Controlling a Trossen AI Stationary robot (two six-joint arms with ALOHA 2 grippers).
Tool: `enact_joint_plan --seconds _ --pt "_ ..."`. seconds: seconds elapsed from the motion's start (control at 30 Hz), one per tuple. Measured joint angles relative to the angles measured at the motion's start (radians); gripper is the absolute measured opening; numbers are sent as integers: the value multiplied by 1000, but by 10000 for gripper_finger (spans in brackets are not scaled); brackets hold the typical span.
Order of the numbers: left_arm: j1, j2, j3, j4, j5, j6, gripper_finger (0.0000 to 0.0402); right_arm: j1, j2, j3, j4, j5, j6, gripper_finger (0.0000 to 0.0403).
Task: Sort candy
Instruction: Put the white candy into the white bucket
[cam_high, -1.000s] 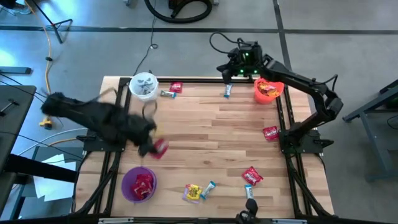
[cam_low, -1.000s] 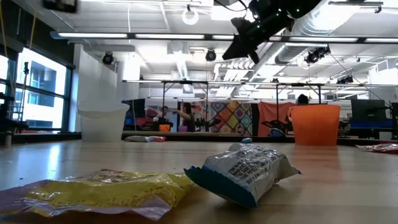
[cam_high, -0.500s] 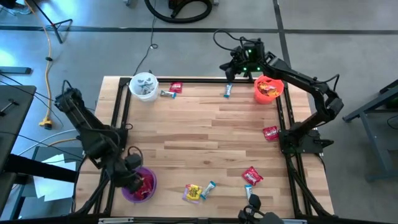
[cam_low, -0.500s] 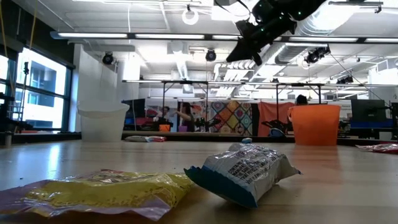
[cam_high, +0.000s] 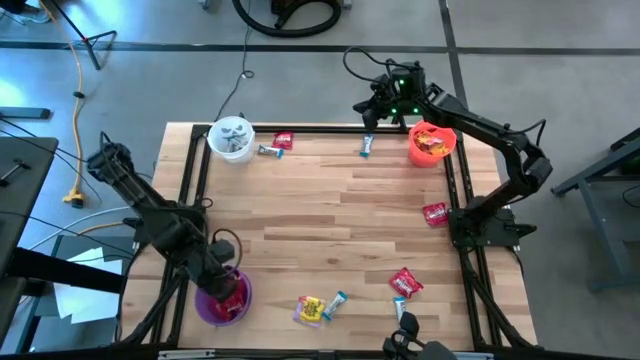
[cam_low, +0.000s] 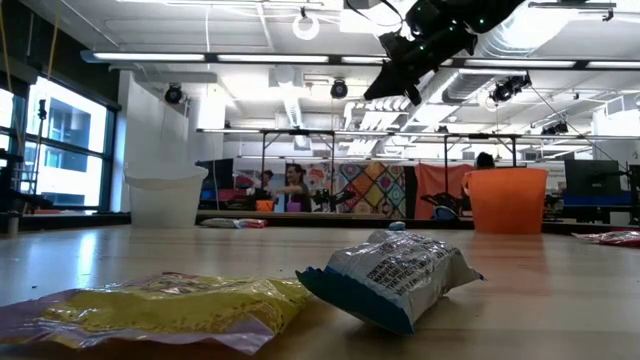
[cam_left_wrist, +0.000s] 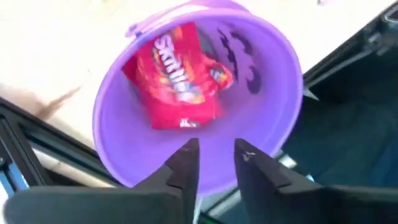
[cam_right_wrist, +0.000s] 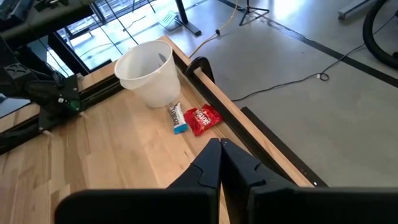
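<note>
Where the round purple bucket gapes, glossy red candy lies.

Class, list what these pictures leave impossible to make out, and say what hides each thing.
- Purple bucket, high view: the left hand and arm hide most of its inside.
- White bucket, high view: contents too small to identify.
- Orange bucket, low view: its wall hides its contents.
- Yellow candy, low view: blurred and cut off by the left edge.

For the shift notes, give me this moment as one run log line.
left gripper: open over purple bucket | red Skittles pack: lying in bucket | right gripper: shut, raised at table's far edge near orange bucket
</note>
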Motion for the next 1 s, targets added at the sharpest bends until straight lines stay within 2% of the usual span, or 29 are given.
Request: enact_joint_plan --seconds 0.1,0.2,0.33,0.47,0.53,0.63,0.8,0.9,1.0 --pt "32 -13 9 -2 61 66 113 0 0 0 0 0 0 0" --pt "68 -34 70 -4 89 166 117 0 0 0 0 0 0 0" --pt "170 -67 187 -70 62 305 79 0 0 0 0 0 -2 0" --pt "364 -94 271 -214 54 524 16 0 0 0 0 0 -23 0" --pt "492 -97 284 -261 63 674 7 0 0 0 0 0 -24 0" --pt "708 -87 284 -301 114 996 4 1 0 0 6 0 -11 0" --pt "1067 19 285 -304 127 1536 0 1 0 -1 29 8 12 0" --pt "1219 118 285 -291 92 1798 0 1 0 -1 42 9 26 0" --pt "1309 232 285 -247 69 2016 0 1 0 -1 45 10 27 0"
